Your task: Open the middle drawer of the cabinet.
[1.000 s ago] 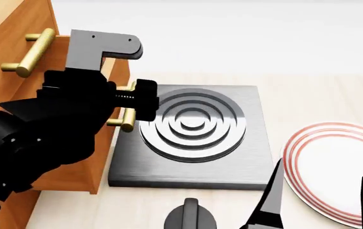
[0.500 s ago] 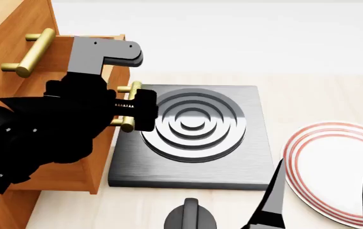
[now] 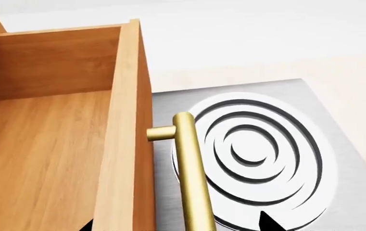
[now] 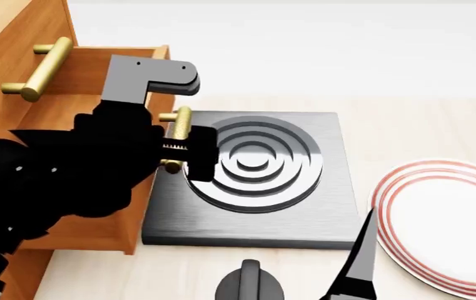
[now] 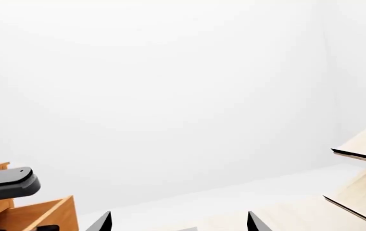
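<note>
The left claw [image 4: 179,150] is open around the drawer [image 4: 79,81]'s brass handle [image 4: 177,139], drawer partly out of the cabinet [image 4: 12,37]; the right claw [image 4: 421,262] is spread.

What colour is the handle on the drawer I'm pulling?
Brass-gold. The handle on the orange-brown drawer shows best in the left wrist view.

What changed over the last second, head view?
The left end effector, around the brass handle, moved right, toward the burner plate, drawing the drawer further out of the cabinet. Right end effector, plate and top drawer handle unchanged.
</note>
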You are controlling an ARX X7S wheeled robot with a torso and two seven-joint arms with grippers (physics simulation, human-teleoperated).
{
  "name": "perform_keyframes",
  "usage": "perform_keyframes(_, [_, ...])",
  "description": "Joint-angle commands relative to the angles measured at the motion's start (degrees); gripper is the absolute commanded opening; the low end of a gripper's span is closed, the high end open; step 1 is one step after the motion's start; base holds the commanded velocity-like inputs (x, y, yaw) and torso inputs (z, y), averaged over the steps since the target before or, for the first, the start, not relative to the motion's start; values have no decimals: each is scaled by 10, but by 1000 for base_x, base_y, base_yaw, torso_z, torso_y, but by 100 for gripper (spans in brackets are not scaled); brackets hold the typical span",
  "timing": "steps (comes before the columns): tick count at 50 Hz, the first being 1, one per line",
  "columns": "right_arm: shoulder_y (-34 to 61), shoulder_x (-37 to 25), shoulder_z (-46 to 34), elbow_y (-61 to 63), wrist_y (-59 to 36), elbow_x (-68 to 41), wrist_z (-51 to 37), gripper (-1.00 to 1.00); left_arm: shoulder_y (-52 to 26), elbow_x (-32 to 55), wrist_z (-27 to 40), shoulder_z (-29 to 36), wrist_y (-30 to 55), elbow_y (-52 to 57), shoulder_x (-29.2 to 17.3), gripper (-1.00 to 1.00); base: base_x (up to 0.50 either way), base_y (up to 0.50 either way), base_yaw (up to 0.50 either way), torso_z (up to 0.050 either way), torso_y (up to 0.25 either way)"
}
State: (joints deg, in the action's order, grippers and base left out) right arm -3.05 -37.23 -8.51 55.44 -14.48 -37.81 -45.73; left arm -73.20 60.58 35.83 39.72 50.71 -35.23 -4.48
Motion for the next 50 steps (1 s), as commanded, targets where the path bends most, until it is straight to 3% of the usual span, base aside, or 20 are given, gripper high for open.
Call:
perform_keyframes(1, [0,-4,2,0,3,-4,-3,100,14,39,-8,9,-5,8,20,100,0,0,0,0,0])
perform_keyframes(17, [3,-11,4,5,3,-12,-11,100,26,74,4,16,-21,44,38,100,0,0,0,0,0])
perform_keyframes(25, [3,-14,4,5,5,-13,-13,100,28,112,7,51,-47,59,42,100,0,0,0,0,0])
perform_keyframes(40, [0,-17,2,6,11,-14,-16,100,5,232,41,156,-123,87,43,100,0,0,0,0,3])
perform_keyframes(50, [0,-21,4,6,14,-17,-18,100,-34,342,54,279,-219,104,44,100,0,0,0,0,4])
